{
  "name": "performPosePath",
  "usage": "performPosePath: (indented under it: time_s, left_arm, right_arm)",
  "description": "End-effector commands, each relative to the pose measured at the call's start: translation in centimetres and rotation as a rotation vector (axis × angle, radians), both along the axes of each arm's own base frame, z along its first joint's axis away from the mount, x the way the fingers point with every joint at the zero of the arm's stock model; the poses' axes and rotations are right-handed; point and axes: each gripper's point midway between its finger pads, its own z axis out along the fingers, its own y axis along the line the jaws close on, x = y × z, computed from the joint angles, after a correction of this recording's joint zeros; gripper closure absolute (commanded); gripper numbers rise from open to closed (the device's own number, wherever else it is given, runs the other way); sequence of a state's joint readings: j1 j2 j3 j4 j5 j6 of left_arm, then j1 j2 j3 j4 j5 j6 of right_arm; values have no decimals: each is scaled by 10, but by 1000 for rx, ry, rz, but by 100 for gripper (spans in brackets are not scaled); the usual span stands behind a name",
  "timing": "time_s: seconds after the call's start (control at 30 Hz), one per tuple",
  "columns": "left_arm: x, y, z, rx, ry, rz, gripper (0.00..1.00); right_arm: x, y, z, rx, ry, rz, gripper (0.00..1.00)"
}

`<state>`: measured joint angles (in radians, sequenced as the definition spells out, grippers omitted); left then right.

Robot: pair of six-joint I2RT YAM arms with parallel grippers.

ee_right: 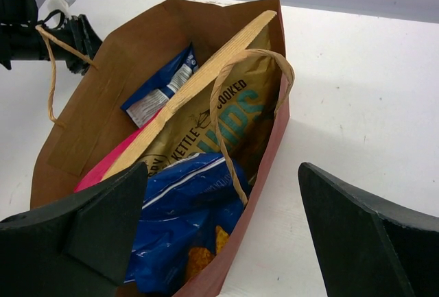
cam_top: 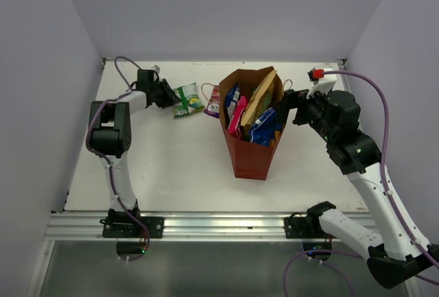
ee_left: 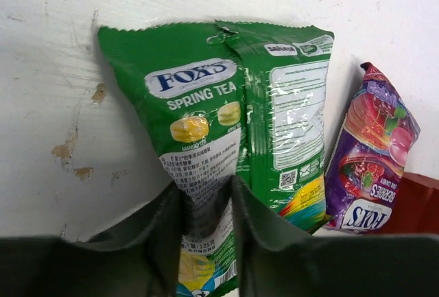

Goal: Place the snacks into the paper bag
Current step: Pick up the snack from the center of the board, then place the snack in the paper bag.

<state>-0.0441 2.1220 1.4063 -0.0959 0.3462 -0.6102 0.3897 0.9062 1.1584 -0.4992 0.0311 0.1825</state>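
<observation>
A: Where is the bag found?

B: The bag (cam_top: 248,153) is seen standing open near the middle of the desk (cam_top: 171,167). Its twine handles are draped over the rim.

A: What is held inside it?

B: A tan packet (ee_right: 230,115) is propped across the middle. A pink packet (ee_right: 110,163) is tucked beside it. One blue packet (ee_right: 161,88) is lodged at the far wall and another (ee_right: 182,221) is piled at the near end.

A: Which snacks are left outside?

B: A green one and a purple packet (ee_left: 370,153) are laid flat on the desk, just left of the bag. The purple one is set nearest the bag.

A: How is the left end effector (ee_left: 209,197) placed?

B: It is clenched on the lower end of the green packet (ee_left: 199,125).

A: And the right end effector (ee_right: 221,170)?

B: It is released, with fingers (ee_right: 89,232) spread wide at the bag's right rim, and nothing is held
</observation>
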Motion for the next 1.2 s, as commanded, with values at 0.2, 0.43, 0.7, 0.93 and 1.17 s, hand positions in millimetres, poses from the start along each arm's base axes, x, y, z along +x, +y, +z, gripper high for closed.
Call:
performPosePath:
  time_s: [0.2,0.43,0.7,0.93,1.17]
  left_arm:
    - [18,5,75,44,-178,-38,100]
    - [14,17,170,162,-338,-33,100]
    - [-10,2,286,421,-514,-65,100]
    - [-49,-26,357,554,-615,-96,100]
    - [-91,-50,416,627,-748,-129,100]
  right_arm:
    - [4,0,9,-3,-40,2,5]
    - [1,-3,9,-2,-42,-8,5]
    - [-5,-7,18,12,-61,-20,5]
    - [-10,-6,22,23,-59,-12,5]
    - [-12,-3,24,45,-55,5,5]
